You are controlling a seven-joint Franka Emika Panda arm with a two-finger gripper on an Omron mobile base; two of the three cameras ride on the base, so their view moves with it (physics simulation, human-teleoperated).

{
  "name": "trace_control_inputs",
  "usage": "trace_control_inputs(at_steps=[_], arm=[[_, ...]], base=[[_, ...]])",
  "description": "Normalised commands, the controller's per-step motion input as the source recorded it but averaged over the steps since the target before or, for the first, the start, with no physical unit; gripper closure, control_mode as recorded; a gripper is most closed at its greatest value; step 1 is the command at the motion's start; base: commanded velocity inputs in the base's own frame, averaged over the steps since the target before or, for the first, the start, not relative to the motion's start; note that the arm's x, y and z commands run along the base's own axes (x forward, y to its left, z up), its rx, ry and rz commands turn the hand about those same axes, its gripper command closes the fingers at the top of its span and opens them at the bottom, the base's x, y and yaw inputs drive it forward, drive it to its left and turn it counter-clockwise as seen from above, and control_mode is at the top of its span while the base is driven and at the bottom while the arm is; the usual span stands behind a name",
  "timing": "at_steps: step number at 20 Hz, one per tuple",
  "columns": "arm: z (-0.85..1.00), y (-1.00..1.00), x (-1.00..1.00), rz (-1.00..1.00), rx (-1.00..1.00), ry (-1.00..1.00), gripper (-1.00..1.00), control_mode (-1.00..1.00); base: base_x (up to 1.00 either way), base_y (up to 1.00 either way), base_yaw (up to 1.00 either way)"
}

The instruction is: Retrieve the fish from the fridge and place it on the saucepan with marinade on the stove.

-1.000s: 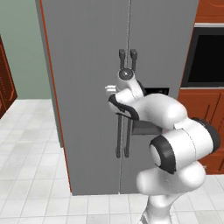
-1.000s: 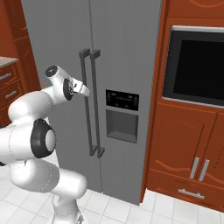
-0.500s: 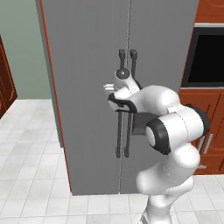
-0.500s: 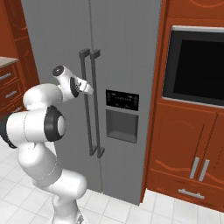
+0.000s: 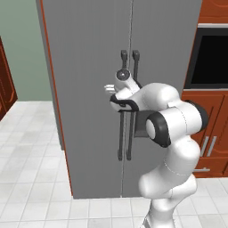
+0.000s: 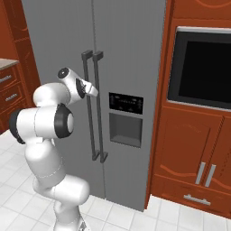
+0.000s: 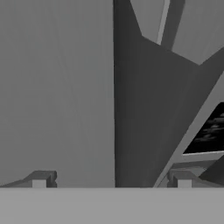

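The fridge (image 5: 89, 67) (image 6: 131, 54) stands shut, its two long dark handles (image 5: 121, 129) (image 6: 95, 122) side by side at the door seam. My gripper (image 5: 110, 91) (image 6: 95, 91) is held at upper handle height, close against the doors and open. In the hand view the grey fridge door (image 7: 57, 87) is very near, a dark handle (image 7: 131, 109) runs up between my spread fingertips (image 7: 41, 179), and nothing is held by the gripper (image 7: 111, 180). The fish is hidden behind the closed doors. The saucepan and the stove are out of view.
A dispenser panel (image 6: 126, 117) (image 7: 208, 131) sits on the right door. A black wall oven (image 5: 211, 62) (image 6: 203, 67) in red-brown wooden cabinets (image 6: 189, 153) flanks the fridge on the right. Wooden drawers (image 6: 9, 85) stand at the left, over pale floor tiles (image 5: 31, 147).
The hand has edged closer to the fridge handles and the elbow has swung up and in behind it. The jaws stayed open; the doors stayed shut.
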Motion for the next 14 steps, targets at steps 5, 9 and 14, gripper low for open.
trace_control_inputs(at_steps=[5,9,14], arm=[[-0.08,0.00,0.45,0.00,0.00,0.00,-1.00,-1.00],[-0.06,0.00,0.42,0.00,0.00,0.00,1.00,-1.00],[0.00,0.00,0.25,0.00,0.00,0.00,1.00,-1.00]], base=[[0.00,0.00,0.00],[0.00,0.00,0.00],[0.00,0.00,0.00]])
